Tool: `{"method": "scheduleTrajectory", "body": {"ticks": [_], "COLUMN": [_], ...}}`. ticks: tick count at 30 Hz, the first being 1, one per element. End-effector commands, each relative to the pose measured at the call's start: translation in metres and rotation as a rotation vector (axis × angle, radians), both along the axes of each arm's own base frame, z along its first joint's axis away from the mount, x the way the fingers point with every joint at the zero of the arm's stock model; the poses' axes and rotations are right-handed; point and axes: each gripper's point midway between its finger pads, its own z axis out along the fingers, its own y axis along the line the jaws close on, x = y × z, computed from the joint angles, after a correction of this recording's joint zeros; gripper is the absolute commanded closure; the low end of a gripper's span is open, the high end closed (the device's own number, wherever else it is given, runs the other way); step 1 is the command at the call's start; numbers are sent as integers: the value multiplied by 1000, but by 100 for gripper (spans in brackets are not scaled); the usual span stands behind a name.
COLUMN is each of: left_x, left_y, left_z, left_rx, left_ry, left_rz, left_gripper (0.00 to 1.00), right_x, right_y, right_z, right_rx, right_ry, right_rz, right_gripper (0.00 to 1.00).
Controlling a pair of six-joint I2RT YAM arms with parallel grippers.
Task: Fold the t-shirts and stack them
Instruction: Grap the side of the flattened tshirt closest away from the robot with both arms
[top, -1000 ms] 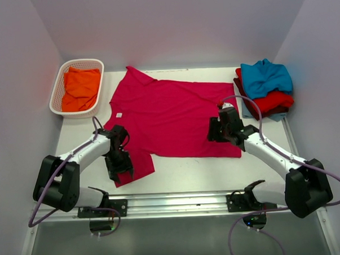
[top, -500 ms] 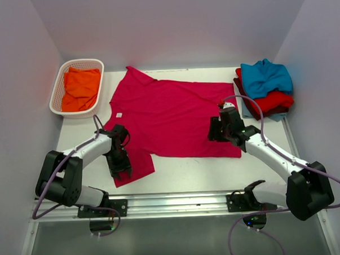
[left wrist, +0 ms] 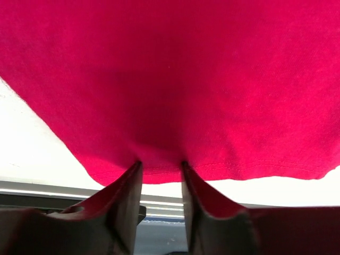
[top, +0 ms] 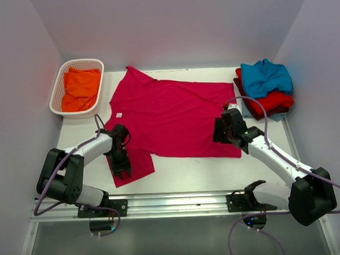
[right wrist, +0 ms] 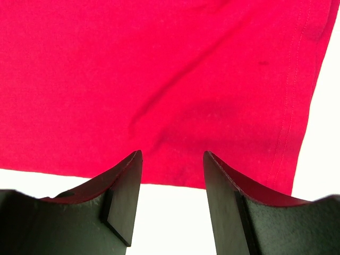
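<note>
A crimson-pink t-shirt [top: 169,113] lies spread flat in the middle of the table, a small white label [top: 118,114] at its neck. My left gripper [top: 123,169] [left wrist: 159,166] is down on the near-left sleeve [top: 135,166]. Its fingertips [left wrist: 134,172] press into the cloth just inside the hem, and a narrow gap still shows between them. Over the shirt's near-right corner hangs my right gripper [top: 222,133] [right wrist: 172,154], open with nothing between its fingers. At the right stands a stack of folded t-shirts: teal-blue [top: 265,77] on red [top: 273,102] on maroon [top: 280,111].
A white lattice basket [top: 56,98] at the back left holds an orange t-shirt [top: 81,89]. The metal rail [top: 173,203] carrying both arm bases runs along the near edge. Walls close in on three sides.
The left jaws have narrowed onto the sleeve and dropped slightly toward its hem. The right gripper has shifted a little to the right and nearer, still open.
</note>
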Motion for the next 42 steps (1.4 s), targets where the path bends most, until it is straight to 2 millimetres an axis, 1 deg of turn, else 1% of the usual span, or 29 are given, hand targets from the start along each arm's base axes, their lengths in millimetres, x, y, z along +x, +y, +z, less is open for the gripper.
{"method": "scheduleTrajectory", "body": {"ticks": [1, 2, 3, 6, 9, 13, 15, 18, 19, 21, 22, 23, 26, 27, 28, 29, 30, 31, 32, 33, 34, 35, 36, 37, 41, 42], "left_x": [3, 2, 1, 1, 0, 0, -1, -1, -2, -1, 1, 2, 9, 11, 17, 25, 31, 37, 42, 49, 54, 57, 61, 63, 73, 73], "left_y": [-2, -3, -3, -4, -8, -13, -14, -16, -16, -17, -15, -15, -14, -14, -15, -16, -17, -19, -21, -24, -25, -26, -28, -30, -34, -33], "left_z": [3, 3, 3, 2, -1, -7, -11, -14, -15, -14, -12, -10, -1, 2, 8, 14, 19, 26, 30, 34, 41, 43, 44, 48, 53, 52], "left_rx": [-18, -24, -29, -33, -54, -79, -85, -104, -105, -107, -101, -98, -93, -91, -94, -100, -103, -111, -122, -135, -148, -157, -168, -186, -219, -219], "left_ry": [-25, -26, -25, -17, 7, 31, 40, 39, 41, 32, 18, 9, -31, -44, -85, -120, -150, -196, -226, -267, -314, -342, -377, -412, -510, -520], "left_rz": [6, 9, 10, 4, -7, -15, -20, -31, -29, -30, -30, -29, -35, -36, -39, -43, -47, -53, -55, -57, -57, -56, -54, -51, -50, -56], "left_gripper": [57, 52, 52, 44, 41, 40, 43, 55, 65, 77, 92, 96, 100, 100, 100, 100, 100, 100, 100, 100, 100, 100, 100, 100, 100, 100], "right_x": [2, 2, 3, 3, 4, 5, 4, 3, 4, 3, 3, 3, 1, 0, -1, -2, -3, -10, -12, -15, -19, -21, -22, -24, -28, -31], "right_y": [-3, -4, -3, -1, -1, -1, -3, -4, -4, -6, -8, -8, -11, -20, -24, -34, -47, -55, -65, -72, -76, -86, -90, -96, -107, -108], "right_z": [9, 9, 9, 9, 10, 11, 9, 9, 8, 7, 5, 4, 0, -3, -4, -10, -12, -19, -25, -31, -39, -42, -42, -43, -41, -40], "right_rx": [-2, -5, 0, 7, 6, -2, -9, -13, -15, -25, -31, -34, -39, -73, -80, -115, -163, -184, -175, -169, -145, -137, -131, -148, -148, -147], "right_ry": [-26, -25, -26, -27, -29, -37, -32, -35, -35, -35, -28, -25, -6, 3, 8, 30, 34, 71, 100, 123, 146, 155, 146, 135, 119, 129], "right_rz": [-25, -26, -27, -22, -17, -15, -14, -15, -16, -22, -27, -31, -59, -98, -147, -195, -255, -286, -357, -392, -425, -474, -499, -532, -609, -624], "right_gripper": [46, 46, 46, 46, 46, 46, 46, 47, 46, 47, 46, 46, 46, 46, 42, 38, 30, 26, 23, 22, 21, 21, 21, 21, 22, 22]}}
